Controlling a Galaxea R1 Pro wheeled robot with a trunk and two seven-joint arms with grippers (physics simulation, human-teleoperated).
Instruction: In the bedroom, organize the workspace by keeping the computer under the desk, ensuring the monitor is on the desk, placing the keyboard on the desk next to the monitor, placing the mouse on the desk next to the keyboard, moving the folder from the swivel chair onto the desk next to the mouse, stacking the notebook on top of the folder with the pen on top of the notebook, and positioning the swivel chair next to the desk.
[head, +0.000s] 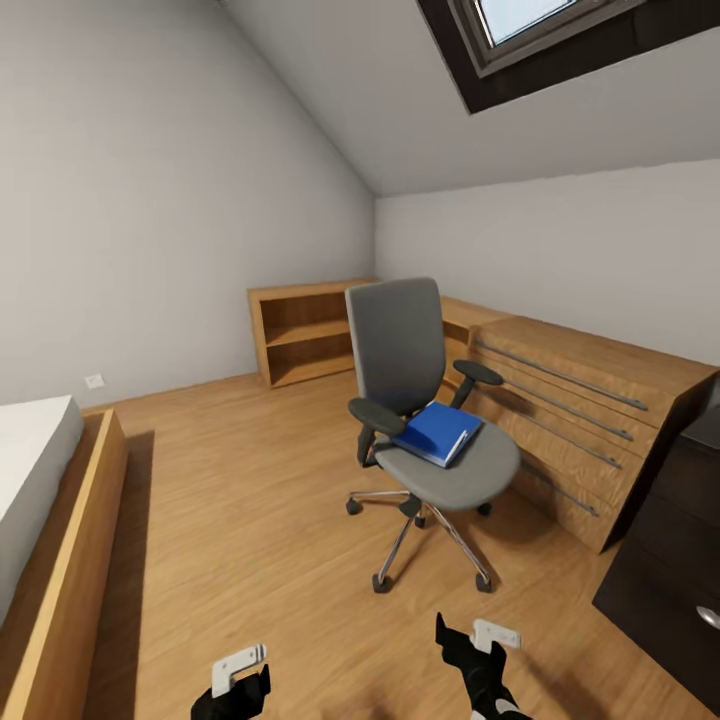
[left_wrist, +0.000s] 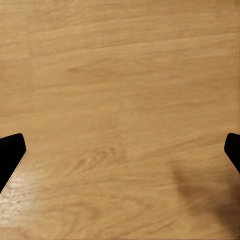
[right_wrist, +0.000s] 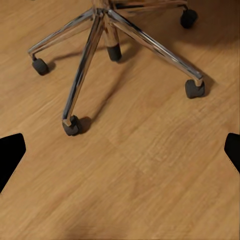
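Nearest, both claws are held low over the wood floor (head: 260, 520): left claw (left_wrist: 120, 150) and right claw (right_wrist: 120, 150) are released, tips wide apart, nothing gripped. Just ahead, the swivel chair (head: 400, 350) stands w/ its chrome base (right_wrist: 100, 30) in the right wrist view. The folder (head: 437, 432) lies flat on the seat, one corner over the edge near the armrest. For the pickup, approx. a closer approach is judged needed first; the overhanging edge is best pinched, chair roll being a risk. At the right edge, only a dark drawer corner (head: 670, 540) is seen, prob. the desk; its surface is cut off. Behind, a wooden shelf unit (head: 310, 335).
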